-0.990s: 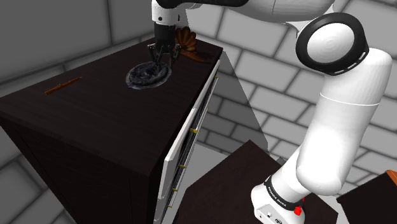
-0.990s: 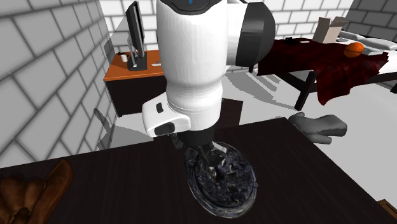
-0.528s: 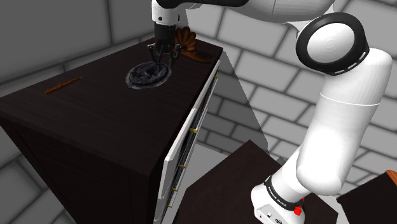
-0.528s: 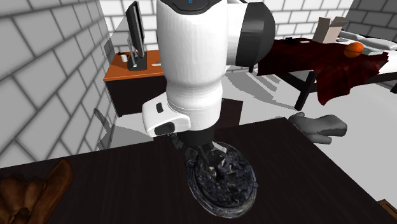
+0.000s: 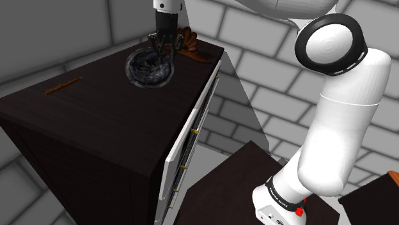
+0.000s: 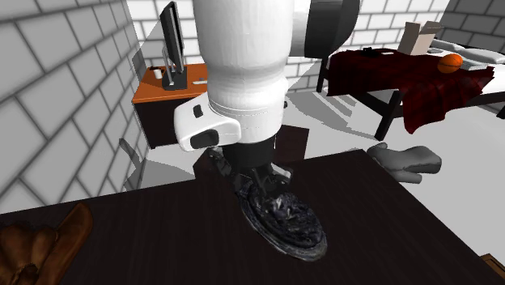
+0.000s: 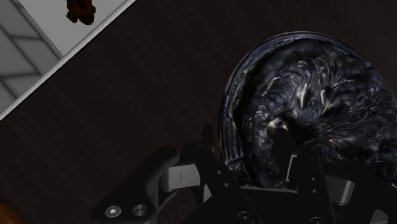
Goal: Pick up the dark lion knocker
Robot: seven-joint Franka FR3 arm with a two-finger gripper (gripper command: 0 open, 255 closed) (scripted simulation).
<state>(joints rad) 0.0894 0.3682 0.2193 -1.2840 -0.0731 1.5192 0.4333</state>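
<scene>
Clearly tilted, dark lion knocker (image 5: 151,66), jaws clamped on its rim, over dark cabinet top (image 5: 96,108)

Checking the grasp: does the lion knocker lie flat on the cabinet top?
No, the lion knocker hangs tilted from the shut gripper.

This is a room in a home, walled in pale blocks (image 6: 57,105). An orange desk (image 6: 198,81) holds a monitor (image 6: 171,36), a dark red cloth (image 6: 441,85) drapes a bed (image 6: 386,113), and a dark chest of drawers (image 5: 89,121) stands nearby.
</scene>
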